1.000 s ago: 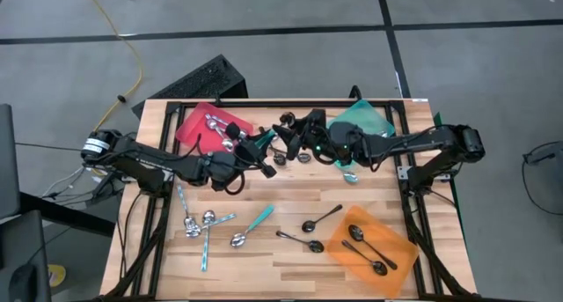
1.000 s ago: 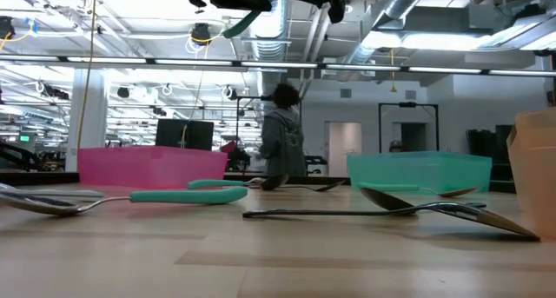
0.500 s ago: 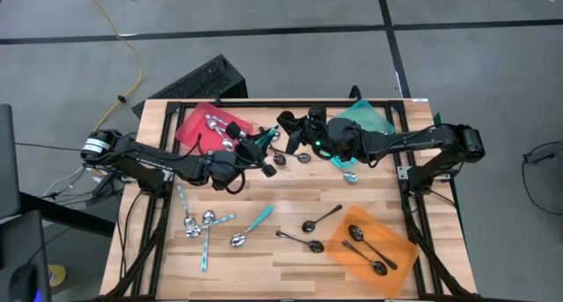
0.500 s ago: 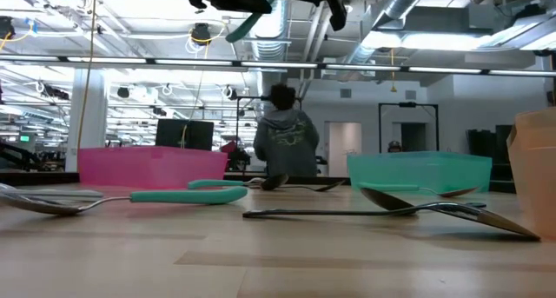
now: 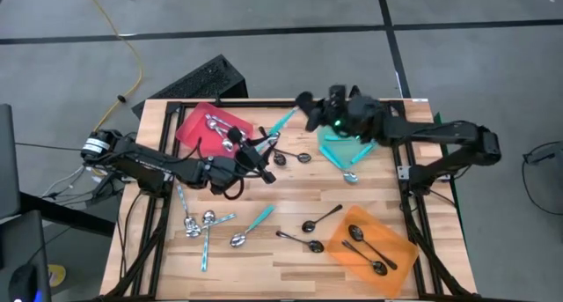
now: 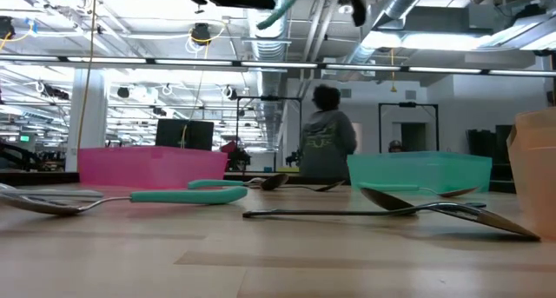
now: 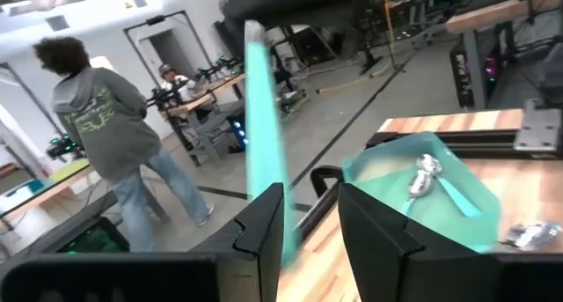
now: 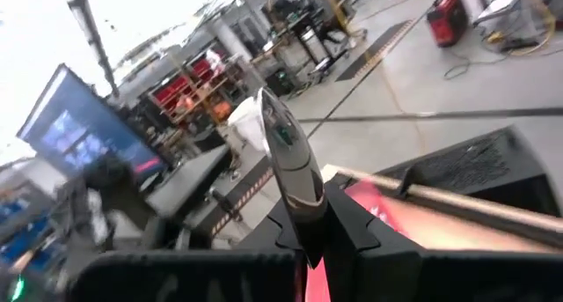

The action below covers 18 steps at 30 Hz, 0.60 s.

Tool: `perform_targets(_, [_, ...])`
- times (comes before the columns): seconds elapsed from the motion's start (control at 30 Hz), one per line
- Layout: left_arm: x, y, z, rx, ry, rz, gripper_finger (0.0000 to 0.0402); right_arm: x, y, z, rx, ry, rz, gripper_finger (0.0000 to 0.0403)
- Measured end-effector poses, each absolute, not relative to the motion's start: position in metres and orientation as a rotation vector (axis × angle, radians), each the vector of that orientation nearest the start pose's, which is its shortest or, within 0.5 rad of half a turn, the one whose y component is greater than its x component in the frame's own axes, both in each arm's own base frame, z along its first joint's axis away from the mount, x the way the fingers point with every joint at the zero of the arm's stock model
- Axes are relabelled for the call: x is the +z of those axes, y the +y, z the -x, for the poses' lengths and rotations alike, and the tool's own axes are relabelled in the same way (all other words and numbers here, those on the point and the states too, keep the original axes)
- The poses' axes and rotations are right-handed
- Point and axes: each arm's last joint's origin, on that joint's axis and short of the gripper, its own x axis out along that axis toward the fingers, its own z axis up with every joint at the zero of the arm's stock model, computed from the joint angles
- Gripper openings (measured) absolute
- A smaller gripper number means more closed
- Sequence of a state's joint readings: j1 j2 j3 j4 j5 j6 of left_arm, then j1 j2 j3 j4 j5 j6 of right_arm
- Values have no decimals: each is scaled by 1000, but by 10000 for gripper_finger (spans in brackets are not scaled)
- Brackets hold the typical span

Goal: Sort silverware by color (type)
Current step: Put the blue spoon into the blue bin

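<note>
The right arm hides much of the teal tray, so I can't count what lies in it; the left wrist view shows two teal-handled spoons inside. In the low view both grippers are cut off at the top.

The right gripper, over the table's far edge between the red tray and the teal one, pinches a teal-handled spoon by its bowl. The spoon's handle runs between the left gripper's fingers, which stand parted.

More spoons lie loose on the near table, and black spoons lie in the orange tray.

Since a second ago, the right arm has pulled back toward the teal tray, and a person beyond the table has walked rightward.
</note>
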<state>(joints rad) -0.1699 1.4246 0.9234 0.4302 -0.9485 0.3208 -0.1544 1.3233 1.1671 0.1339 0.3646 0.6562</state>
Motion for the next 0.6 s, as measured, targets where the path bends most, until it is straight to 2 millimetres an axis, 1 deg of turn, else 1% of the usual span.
perform_targets(0.17, [296, -34, -307, 749, 181, -351, 99, 395, -72, -258, -566, -139, -656, 34])
perform_targets(0.33, [312, -39, -295, 728, 127, -321, 100, 407, -78, -213, -656, -90, -633, 34])
perform_targets(0.47, [330, -40, -277, 673, 82, -280, 100, 412, -82, -178, -751, -69, -620, 34])
perform_targets(0.6, [349, -33, -251, 572, 45, -171, 100, 411, -83, -149, -837, -32, -622, 34])
